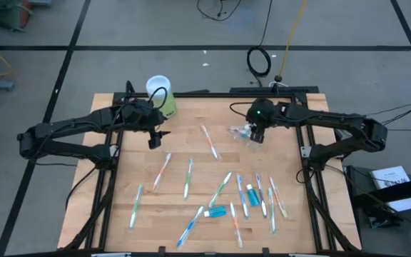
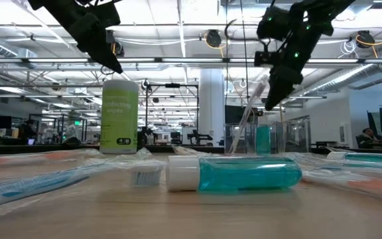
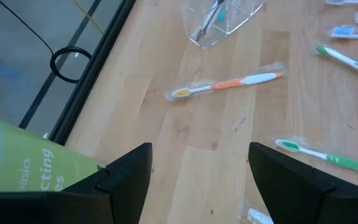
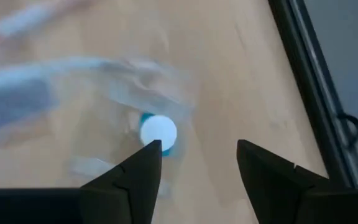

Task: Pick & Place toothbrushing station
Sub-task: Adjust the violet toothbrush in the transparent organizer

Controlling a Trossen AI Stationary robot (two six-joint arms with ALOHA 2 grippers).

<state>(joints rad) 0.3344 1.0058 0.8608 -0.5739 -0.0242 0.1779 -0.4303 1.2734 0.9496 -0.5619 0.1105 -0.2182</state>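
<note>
Fingers of the right gripper [image 1: 255,135] stand spread, holding nothing, just above the clear plastic cup [image 1: 240,131] near the back of the table [image 1: 184,118]; its wrist view looks down between them on a white-capped blue toothpaste tube [image 4: 158,132] standing inside the cup. The left gripper [image 1: 155,140] hangs at the far left with its fingers spread too and empty, just beside the light-green canister [image 1: 164,101] with the white lid. Counted from above: one cup, one canister, two more toothpaste tubes [image 1: 215,211] lying near the front, and roughly a dozen toothbrushes [image 1: 210,142] scattered flat across the middle and near right, though the tight cluster at the right makes an exact count uncertain. The low view shows a toothbrush leaning upright in the cup [image 2: 244,136] and a capped tube [image 2: 234,174] lying on its side close to the camera. The left wrist view picks out an orange-and-white wrapped toothbrush [image 3: 225,85] that lies on the boards apart from the cup. The surface is pale wooden butcher block in a black frame; beyond it is a grey floor with cables, and a large open room with ceiling lights.
</note>
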